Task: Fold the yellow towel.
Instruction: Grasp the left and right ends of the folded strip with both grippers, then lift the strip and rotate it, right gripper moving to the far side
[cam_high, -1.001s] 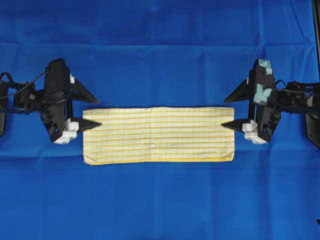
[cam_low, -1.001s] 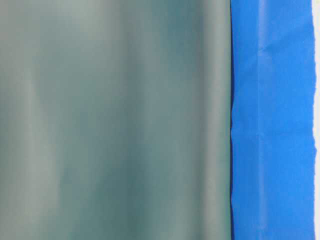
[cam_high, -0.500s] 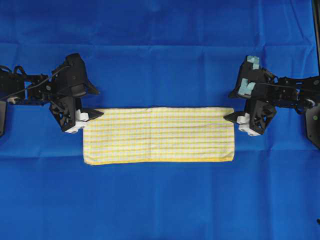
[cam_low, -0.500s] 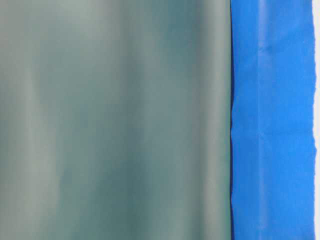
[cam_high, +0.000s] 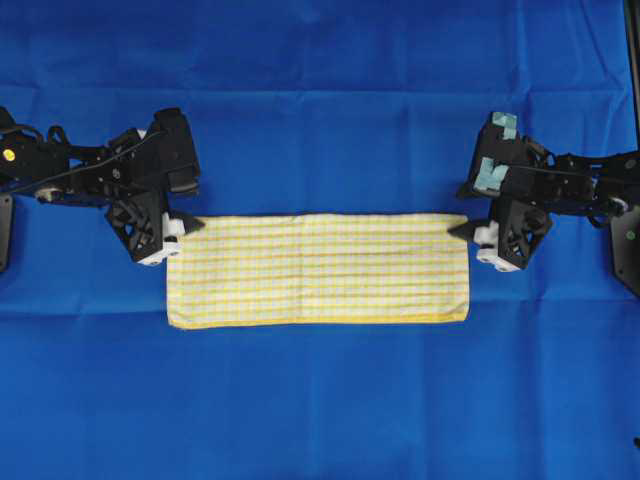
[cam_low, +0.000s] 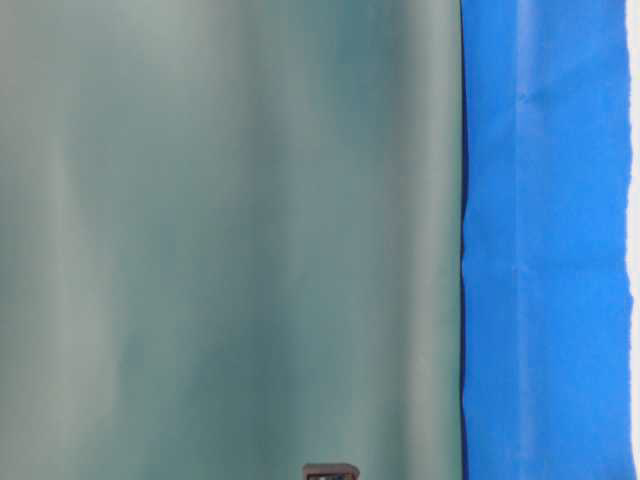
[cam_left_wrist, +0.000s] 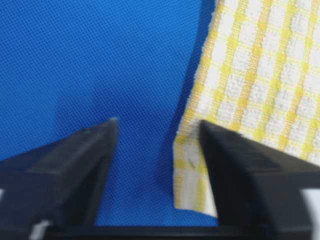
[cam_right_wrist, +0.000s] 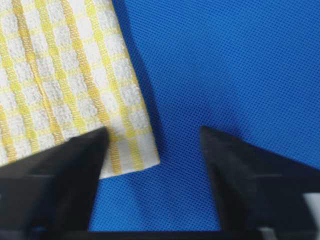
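Observation:
The yellow towel (cam_high: 318, 270) lies flat as a long checked rectangle on the blue cloth, its yellow hem along the near edge. My left gripper (cam_high: 193, 208) is down at the towel's far left corner, and my right gripper (cam_high: 456, 212) at its far right corner. In the left wrist view the left gripper (cam_left_wrist: 158, 121) is open, with the towel's corner (cam_left_wrist: 192, 170) between the jaws, against the right finger. In the right wrist view the right gripper (cam_right_wrist: 153, 128) is open too, and the towel's corner (cam_right_wrist: 130, 145) lies beside its left finger.
The large blue cloth (cam_high: 320, 100) covers the whole table, creased in places. The table-level view is mostly filled by a blurred grey-green surface (cam_low: 230, 240), with a blue strip (cam_low: 545, 240) at its right and a small dark part (cam_low: 330, 470) at the bottom edge.
Both grippers have moved from the towel's short ends to its far corners and come lower. Their jaws have narrowed around the corners.

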